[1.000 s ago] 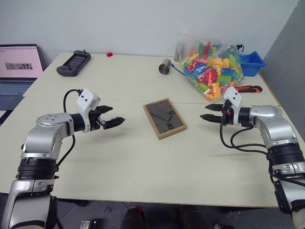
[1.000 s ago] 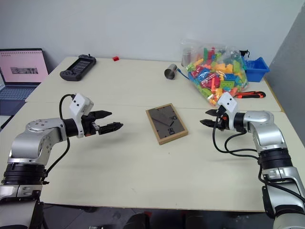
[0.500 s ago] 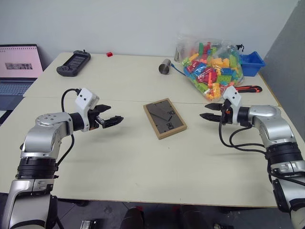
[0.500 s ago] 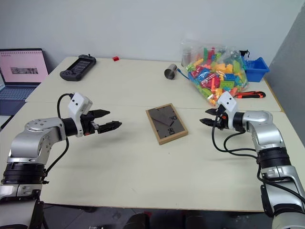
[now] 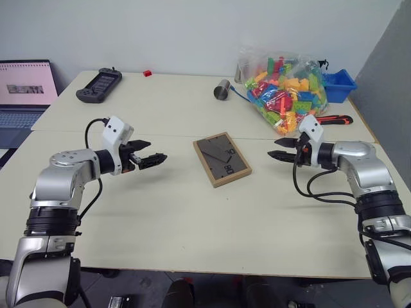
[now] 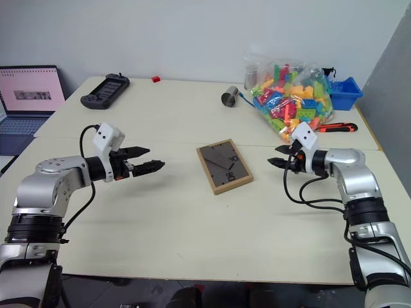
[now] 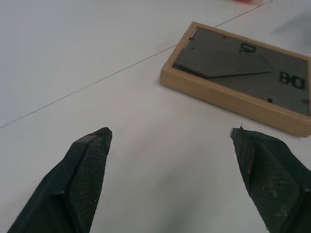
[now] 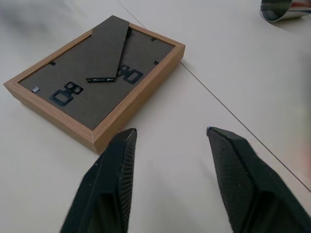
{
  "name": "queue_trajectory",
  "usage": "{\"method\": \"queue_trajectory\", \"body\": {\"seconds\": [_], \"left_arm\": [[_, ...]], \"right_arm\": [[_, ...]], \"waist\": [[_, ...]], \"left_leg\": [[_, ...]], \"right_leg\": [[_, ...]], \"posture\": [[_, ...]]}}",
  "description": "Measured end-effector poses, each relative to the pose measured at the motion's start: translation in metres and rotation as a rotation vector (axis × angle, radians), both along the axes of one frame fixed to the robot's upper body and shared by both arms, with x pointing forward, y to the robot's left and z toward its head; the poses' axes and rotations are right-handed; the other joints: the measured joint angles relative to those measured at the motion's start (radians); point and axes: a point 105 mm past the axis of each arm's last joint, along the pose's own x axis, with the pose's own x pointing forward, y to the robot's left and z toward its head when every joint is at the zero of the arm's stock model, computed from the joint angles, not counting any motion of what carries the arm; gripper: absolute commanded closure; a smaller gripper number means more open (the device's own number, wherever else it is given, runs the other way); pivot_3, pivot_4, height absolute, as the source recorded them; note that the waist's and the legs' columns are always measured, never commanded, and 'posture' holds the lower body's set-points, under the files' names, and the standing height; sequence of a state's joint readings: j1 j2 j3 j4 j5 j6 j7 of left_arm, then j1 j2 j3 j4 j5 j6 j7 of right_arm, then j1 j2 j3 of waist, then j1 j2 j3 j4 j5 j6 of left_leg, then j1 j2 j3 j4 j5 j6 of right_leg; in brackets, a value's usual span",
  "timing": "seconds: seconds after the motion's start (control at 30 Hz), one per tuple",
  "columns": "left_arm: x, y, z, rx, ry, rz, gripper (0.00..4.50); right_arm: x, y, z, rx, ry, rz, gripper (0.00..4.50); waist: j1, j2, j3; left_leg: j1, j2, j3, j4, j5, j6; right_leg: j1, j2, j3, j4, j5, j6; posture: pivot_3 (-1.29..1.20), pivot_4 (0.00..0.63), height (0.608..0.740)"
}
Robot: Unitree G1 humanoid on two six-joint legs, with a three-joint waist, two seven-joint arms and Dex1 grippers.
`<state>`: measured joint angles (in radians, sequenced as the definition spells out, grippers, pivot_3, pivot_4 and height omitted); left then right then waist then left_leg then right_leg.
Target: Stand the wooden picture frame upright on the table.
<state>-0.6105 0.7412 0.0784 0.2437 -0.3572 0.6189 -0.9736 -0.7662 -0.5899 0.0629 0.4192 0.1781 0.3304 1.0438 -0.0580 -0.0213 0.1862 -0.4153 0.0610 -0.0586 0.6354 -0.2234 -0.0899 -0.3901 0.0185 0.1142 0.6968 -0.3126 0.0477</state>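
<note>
Laptop (image 5: 24, 90), game controller (image 5: 99, 85), metal cup (image 5: 222, 89), bag of bricks (image 5: 286, 90)

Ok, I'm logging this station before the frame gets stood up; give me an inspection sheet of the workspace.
Surface: table, two pale sections joined by a seam.
Job's things: frame lying flat, grey back up, easel stand folded.
Clutter: bag of bricks, metal cup on its side, handheld console, small red piece, blue bin, utility knife.
Grippers: left gripper and right gripper open, empty, either side of the frame.
Cables: black loops on both forearms.
Surroundings: laptop at left, wall behind.
</note>
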Motion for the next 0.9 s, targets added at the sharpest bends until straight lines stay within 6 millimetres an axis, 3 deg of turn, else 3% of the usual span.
{"method": "queue_trajectory", "body": {"seconds": [0.2,0.37,0.5,0.7,0.9], "left_arm": [[0.007,-0.014,-0.012,-0.002,0.009,0.0,2.56],[0.016,-0.018,-0.022,0.018,0.021,0.036,3.55],[0.023,-0.037,-0.039,0.002,0.051,0.015,4.43],[0.031,-0.041,-0.048,0.018,0.07,0.028,4.49],[0.033,-0.072,-0.061,0.01,0.099,-0.033,4.49]], "right_arm": [[0.009,0.014,-0.009,-0.013,-0.002,-0.019,4.5],[0.019,0.021,-0.017,-0.02,-0.005,-0.071,4.5],[0.033,0.037,-0.023,-0.002,-0.023,-0.123,4.5],[0.041,0.047,-0.043,-0.021,-0.01,-0.172,4.5],[0.043,0.071,-0.032,-0.026,-0.058,-0.116,4.5]], "waist": [[0.0,0.0,0.0],[0.0,0.0,0.0],[0.0,0.0,0.0],[-0.002,0.0,0.0],[-0.002,0.0,0.0]], "left_leg": [[0.0,0.0,0.0,0.001,0.0,0.0],[0.0,0.0,0.0,0.001,0.0,0.0],[0.0,0.0,0.0,0.002,0.0,0.0],[0.0,0.0,0.0,0.002,0.0,0.0],[0.0,0.0,-0.001,0.003,0.0,0.0]], "right_leg": [[0.0,0.0,0.0,0.0,0.0,0.0],[0.0,0.0,0.0,0.001,0.0,0.0],[0.0,0.0,0.0,0.001,0.0,0.0],[0.0,0.0,0.0,0.001,0.0,0.0],[0.0,-0.001,-0.001,0.002,0.0,0.0]], "posture": [[0.0,0.15,0.74],[0.0,0.15,0.74],[0.0,0.15,0.74],[0.0,0.15,0.74],[0.0,0.15,0.74]]}}
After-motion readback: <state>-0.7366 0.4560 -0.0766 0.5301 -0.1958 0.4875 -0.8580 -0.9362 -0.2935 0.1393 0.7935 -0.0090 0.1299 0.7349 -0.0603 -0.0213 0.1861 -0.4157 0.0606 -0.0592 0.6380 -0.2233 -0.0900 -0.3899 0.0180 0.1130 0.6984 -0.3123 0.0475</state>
